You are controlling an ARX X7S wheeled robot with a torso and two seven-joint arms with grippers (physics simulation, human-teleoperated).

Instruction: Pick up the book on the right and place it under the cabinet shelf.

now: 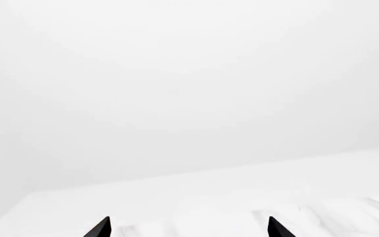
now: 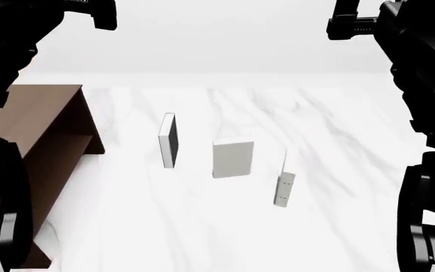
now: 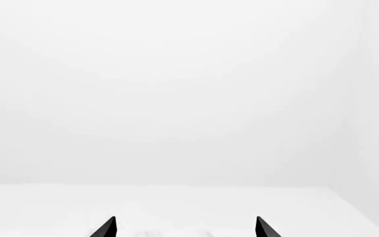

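White marble tabletop (image 2: 331, 136) carries the book (image 2: 282, 182) upright mid-surface, rightmost of three, well apart from the cabinet shelf (image 2: 40, 136) at its left edge, while both raised grippers, left gripper (image 1: 188, 228) and right gripper (image 3: 185, 228), gape empty, ready to approach.

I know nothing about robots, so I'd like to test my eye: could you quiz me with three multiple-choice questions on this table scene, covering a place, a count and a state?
1. Where does the large dark brown wooden cabinet stand on the white marble table in the head view?
A. at the left
B. in the middle
C. at the right

2. How many books stand on the table?
A. two
B. three
C. four

3. How do the left gripper and the right gripper stand?
A. both open and holding nothing
B. both shut on books
C. one holds the cabinet

Answers:
1 A: it fills the left edge.
2 B: the black-faced white book, the plain grey book and the thin white book.
3 A: fingertips apart, nothing between.
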